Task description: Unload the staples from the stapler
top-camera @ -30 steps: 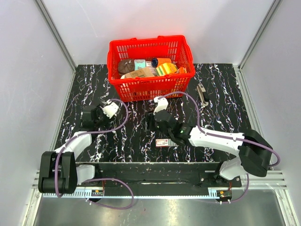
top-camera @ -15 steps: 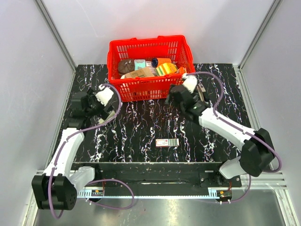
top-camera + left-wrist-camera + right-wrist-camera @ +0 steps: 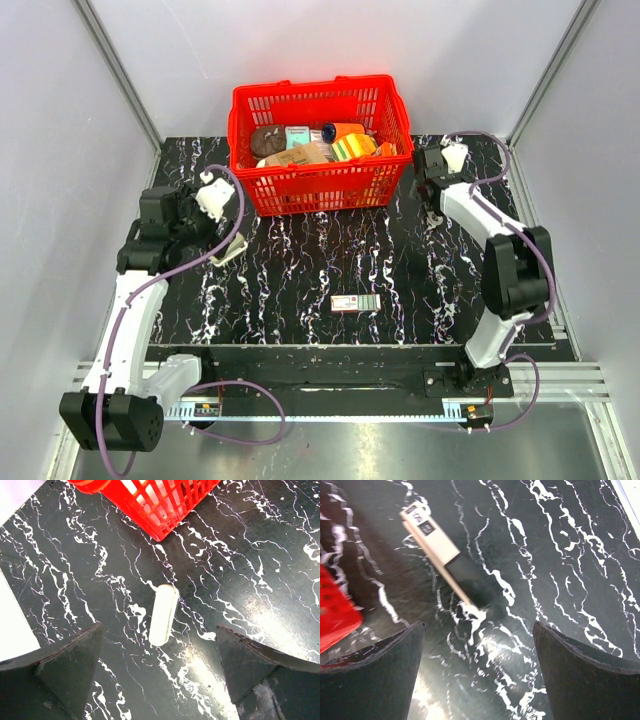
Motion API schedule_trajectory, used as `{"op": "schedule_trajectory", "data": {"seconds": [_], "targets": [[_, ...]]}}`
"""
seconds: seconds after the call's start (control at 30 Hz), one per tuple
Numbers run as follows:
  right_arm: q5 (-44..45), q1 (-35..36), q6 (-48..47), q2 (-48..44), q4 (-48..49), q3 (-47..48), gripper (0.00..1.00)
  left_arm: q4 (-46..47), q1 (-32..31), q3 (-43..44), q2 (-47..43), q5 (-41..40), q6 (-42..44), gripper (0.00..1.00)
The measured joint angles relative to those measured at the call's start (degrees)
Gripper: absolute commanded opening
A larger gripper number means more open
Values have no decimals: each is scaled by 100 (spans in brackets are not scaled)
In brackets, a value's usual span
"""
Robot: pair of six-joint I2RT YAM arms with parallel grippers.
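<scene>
1. Table (image 3: 300,265): black with white veins; carries every item below.
2. Basket (image 3: 318,190): red, at the far edge, packed with groceries; appears to play no part in this job.
3. Left gripper (image 3: 159,630): jaws spread wide, holding nothing; hovers over item 7, probably lined up to pick it up.
4. Right gripper (image 3: 479,625): jaws wide, empty; poised just short of item 5, apparently squaring up for a grasp.
5. Stapler (image 3: 442,550): lies flat on the table at far right, near the basket's corner; untouched, so unloading looks not yet begun.
6. Box (image 3: 355,303): small, red-and-white, mid-front, well apart from both grippers.
7. Pale oblong piece (image 3: 164,614): flat on the table, near the basket's left corner; purpose unclear.
</scene>
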Motion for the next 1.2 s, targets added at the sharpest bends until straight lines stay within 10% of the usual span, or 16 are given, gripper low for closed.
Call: {"op": "schedule_trajectory", "data": {"seconds": [0.9,1.2], "targets": [[-868,-789,-1008,2085,-514,1596,70,-382,-562,-291,-393,-623,-146,99],[-1102,-789,-890,2170,-511,1574,29,-400,-640,-291,-501,-686,-212,99]]}}
